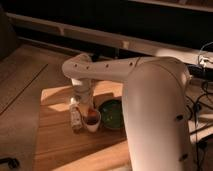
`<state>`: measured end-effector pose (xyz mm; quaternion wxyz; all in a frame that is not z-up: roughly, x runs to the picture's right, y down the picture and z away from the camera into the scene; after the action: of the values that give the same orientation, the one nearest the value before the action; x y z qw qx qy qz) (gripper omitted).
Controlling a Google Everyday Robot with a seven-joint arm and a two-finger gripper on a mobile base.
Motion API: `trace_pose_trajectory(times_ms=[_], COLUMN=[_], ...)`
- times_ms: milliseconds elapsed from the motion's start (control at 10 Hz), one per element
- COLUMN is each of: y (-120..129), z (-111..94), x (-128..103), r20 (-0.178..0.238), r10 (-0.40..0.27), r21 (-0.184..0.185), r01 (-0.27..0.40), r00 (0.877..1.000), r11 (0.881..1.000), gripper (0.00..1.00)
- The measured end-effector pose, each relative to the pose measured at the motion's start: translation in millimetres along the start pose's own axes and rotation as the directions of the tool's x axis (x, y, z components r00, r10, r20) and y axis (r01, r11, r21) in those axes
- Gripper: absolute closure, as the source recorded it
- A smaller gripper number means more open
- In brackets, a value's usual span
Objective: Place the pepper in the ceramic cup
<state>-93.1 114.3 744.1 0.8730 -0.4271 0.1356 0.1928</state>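
Observation:
The white ceramic cup stands on the wooden table, left of the dark green bowl. The red-orange pepper sits at the cup's mouth. My gripper hangs straight down from the white arm, just above the cup, and holds the pepper. A slender pale bottle-like object stands close to the left of the cup.
My large white arm fills the right side and hides part of the table. A dark rail runs along the back. The wooden floor lies to the left of the table's edge.

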Motion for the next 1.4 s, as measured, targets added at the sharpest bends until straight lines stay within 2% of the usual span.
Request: trace_pose_trajectory(times_ms=[200,400,800,1100,1400], y=[2,16,38,27,12], z=[-1,-1,5,14,27], x=[-1,-5,13,34,35], r20=[0.006,0.02,0.017,0.014,0.059], r10=[0.01,-0.005,-0.001,0.067,0.113], r21=[0.002,-0.005,-0.008,0.002,-0.013], r01=[-0.01,0.005,0.001,-0.067,-0.112], r00=[1.0,1.0,1.0,0.998,0.992], r11=[1.0,1.0,1.0,0.998,0.994], gripper=[0.95,0.95,0.95,0.95,0.95])
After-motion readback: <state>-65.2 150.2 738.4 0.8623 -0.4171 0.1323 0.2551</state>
